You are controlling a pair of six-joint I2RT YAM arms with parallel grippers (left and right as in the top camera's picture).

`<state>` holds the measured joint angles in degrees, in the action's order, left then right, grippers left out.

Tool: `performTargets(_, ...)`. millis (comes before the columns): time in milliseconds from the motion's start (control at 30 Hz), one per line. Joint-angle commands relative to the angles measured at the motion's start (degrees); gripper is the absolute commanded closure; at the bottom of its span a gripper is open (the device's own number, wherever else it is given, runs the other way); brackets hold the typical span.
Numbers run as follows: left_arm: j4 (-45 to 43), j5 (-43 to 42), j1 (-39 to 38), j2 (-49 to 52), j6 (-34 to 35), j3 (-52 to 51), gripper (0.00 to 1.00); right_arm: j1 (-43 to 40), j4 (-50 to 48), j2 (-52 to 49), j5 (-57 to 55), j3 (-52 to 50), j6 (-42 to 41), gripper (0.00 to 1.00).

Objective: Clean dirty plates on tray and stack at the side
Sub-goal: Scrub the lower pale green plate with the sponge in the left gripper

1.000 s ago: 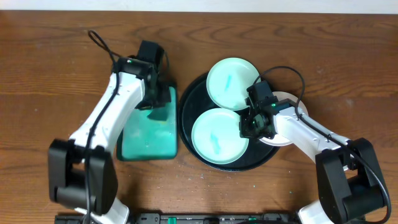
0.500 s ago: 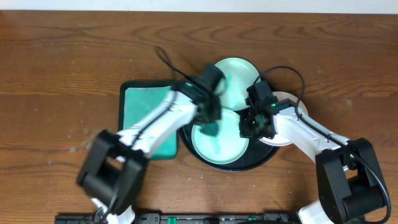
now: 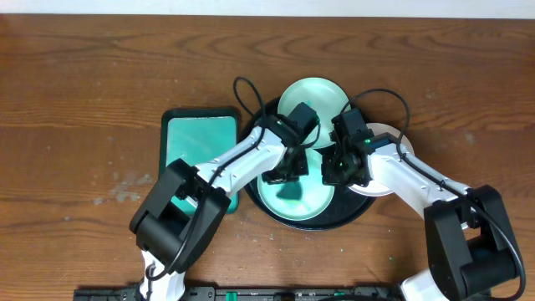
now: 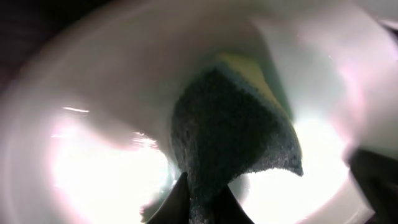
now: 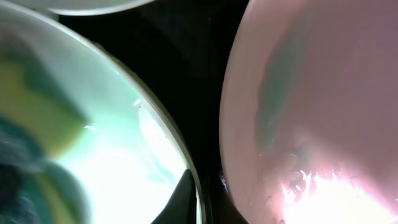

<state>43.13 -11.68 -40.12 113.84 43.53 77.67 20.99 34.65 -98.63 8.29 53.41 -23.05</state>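
Note:
The black tray (image 3: 344,219) holds two pale mint plates. The far plate (image 3: 316,99) has a teal smear. My left gripper (image 3: 286,173) is shut on a dark sponge (image 4: 230,130) and presses it onto the near plate (image 3: 292,202). My right gripper (image 3: 336,173) is shut on that plate's right rim (image 5: 134,134), one finger inside the rim and one outside. A third plate (image 3: 386,132), white with a faint smear (image 5: 311,93), lies at the tray's right edge, partly under my right arm.
A rectangular teal-green tray (image 3: 199,146) lies left of the black tray, with no sponge on it; my left arm crosses its near right corner. The brown wooden table (image 3: 84,100) surrounds everything.
My left arm has swung right from the teal-green tray, carrying the sponge, and now rests it on the near plate. My right arm has not moved.

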Motion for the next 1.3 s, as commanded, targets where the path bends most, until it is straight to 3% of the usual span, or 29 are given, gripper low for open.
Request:
performTargets(0, 5.07, 17.77, 2.25, 1.44, 0.85, 1.53, 0.93, 0.07, -0.85, -2.10, -5.05, -0.37, -1.55, 0.99)
performTargets(100, 7.89, 24.83, 2.45, 1.44, -0.37, 3.13, 0.93, 0.07, -0.83, -2.10, -5.07, -0.37, -1.55, 0.99)
performTargets(233, 7.56, 20.37, 2.36, 1.49, -1.66, 3.19, 0.93, 0.07, -1.01, -2.10, -5.05, -0.37, -1.55, 0.99)
performTargets(367, 2.51, 2.62, 1.97, 1.81, -1.66, 2.69, 0.93, 0.07, -1.01, -2.10, -5.05, -0.37, -1.57, 0.99)
performTargets(400, -3.19, -6.45, 1.40, 1.92, -1.62, 1.57, 0.93, 0.07, -0.98, -2.10, -5.05, -0.37, -1.57, 0.99)
performTargets(533, -11.04, -15.58, -0.66, 1.92, -1.42, 0.15, 0.93, 0.07, -0.79, -2.10, -5.07, -0.37, -1.55, 0.99)
performTargets(767, -9.03, -15.43, -2.32, 1.92, -2.97, -0.13, 0.92, 0.07, -0.76, -2.10, -5.05, -0.37, -1.57, 0.99)
performTargets(1033, -3.10, -5.62, -2.23, 1.92, -2.86, -0.59, 0.93, 0.07, -0.63, -2.10, -5.03, -0.37, -1.57, 0.99)
performTargets(1267, -7.50, -4.04, -1.25, 2.01, 2.86, -0.85, 0.93, -0.24, -0.57, -2.10, -5.60, -0.37, -3.08, 0.99)
